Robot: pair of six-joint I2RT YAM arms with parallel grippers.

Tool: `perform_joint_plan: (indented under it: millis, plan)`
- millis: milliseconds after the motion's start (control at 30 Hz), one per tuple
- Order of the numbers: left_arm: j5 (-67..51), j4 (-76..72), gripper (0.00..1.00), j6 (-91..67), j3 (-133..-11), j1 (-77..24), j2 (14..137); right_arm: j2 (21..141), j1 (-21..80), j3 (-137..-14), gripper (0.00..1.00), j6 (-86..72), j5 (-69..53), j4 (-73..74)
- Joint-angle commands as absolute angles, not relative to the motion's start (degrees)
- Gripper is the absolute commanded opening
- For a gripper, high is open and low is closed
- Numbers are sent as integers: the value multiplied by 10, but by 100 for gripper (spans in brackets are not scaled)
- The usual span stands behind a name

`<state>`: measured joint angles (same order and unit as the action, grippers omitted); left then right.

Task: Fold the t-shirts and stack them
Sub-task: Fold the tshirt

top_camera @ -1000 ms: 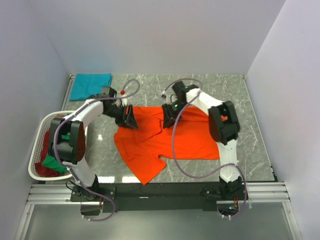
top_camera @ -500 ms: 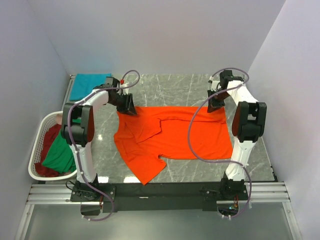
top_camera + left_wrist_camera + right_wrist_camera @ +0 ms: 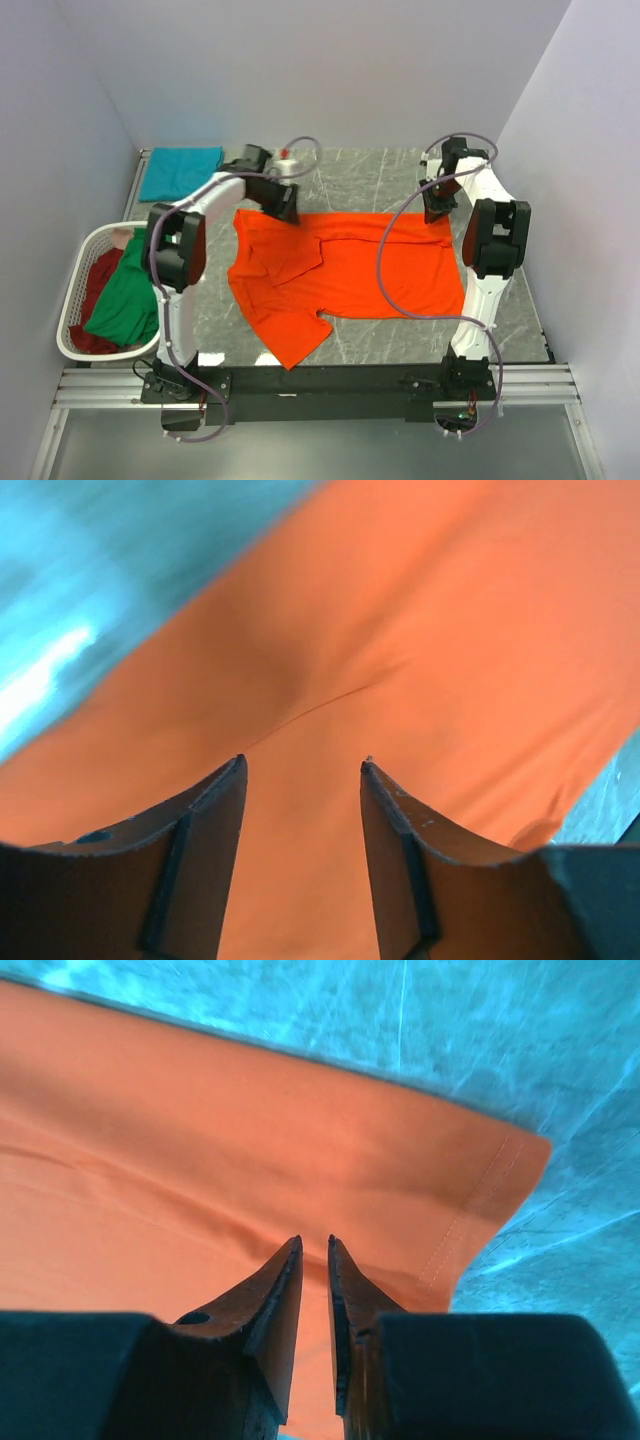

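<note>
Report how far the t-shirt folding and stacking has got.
Done: the teal t-shirt lies folded at the far left corner. In hand: the orange t-shirt lies spread out; the right gripper hovers near its far right corner, and the left gripper is open over its far left edge. Left: the green t-shirt and dark red t-shirt sit in the laundry basket.

Probably a lab: white-walled booth (image 3: 300, 70)

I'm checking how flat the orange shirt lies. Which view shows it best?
Top external: the whole orange t-shirt shows, spread out, one part folded over. Left wrist shows only a creased patch; right wrist only a hemmed corner.
</note>
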<state>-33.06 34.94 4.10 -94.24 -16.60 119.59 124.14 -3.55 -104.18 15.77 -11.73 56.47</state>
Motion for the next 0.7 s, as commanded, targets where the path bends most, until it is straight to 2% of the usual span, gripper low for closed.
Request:
perform_joint_plan:
  millis: [0, 233, 467, 667]
  plan:
    - [-314, 347, 56, 104, -978, -235, 1172, 1219, -44, -1070, 24, 162, -138, 586]
    - [-265, 408, 57, 128, -1082, -300, 1247, 1229, -48, -1068, 23, 156, -122, 585]
    - [-142, 404, 59, 117, -1044, -335, 1236, 1238, -53, -1049, 22, 154, -85, 577]
    - [-104, 417, 51, 105, -1044, -340, 1250, 1246, -54, -1048, 21, 154, -84, 578]
